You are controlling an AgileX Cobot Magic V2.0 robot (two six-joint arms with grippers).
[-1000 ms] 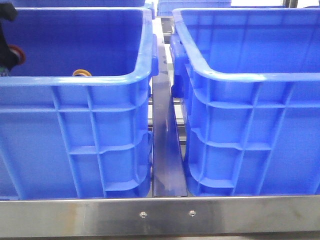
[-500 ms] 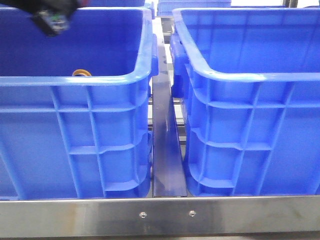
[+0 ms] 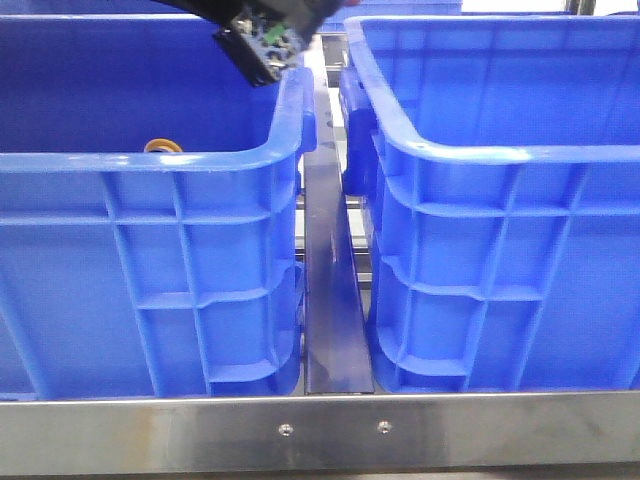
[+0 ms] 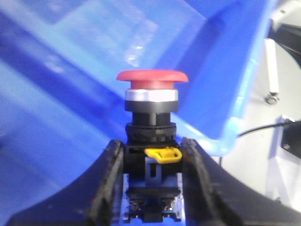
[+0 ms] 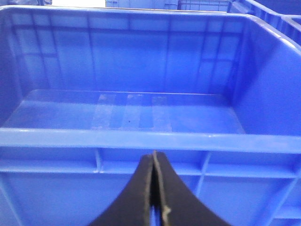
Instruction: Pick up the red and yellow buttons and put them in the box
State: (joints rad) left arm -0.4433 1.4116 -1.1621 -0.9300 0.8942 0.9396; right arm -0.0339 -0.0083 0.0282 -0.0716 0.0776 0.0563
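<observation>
While my left claw [image 4: 153, 188] clamps the red button [image 4: 152, 82] by its dark base, cap pointing away from the wrist along the claw's own line, the relation I care about is sideways: in the front view that claw [image 3: 262, 40] hangs over the right-hand rim of the left crate [image 3: 150, 160], and the empty box [image 3: 500, 150] lies just across the narrow gap to its right. I judge the carry about halfway over, so the next stretch is a short traverse toward the robot's right, then a release above open floor. Nearest me, the metal rail of the table [image 3: 330, 430] fronts two matching blue crates, with more blue bins blurred behind them. My right claw [image 5: 154, 188] is pressed together on nothing, facing the box [image 5: 141, 113], whose floor shows bare; it is the closer arm to the drop, but idle. Farther in, a yellow button [image 3: 162, 146] peeks above the left crate's near rim. Count: one red button, one yellow button, two claws.
</observation>
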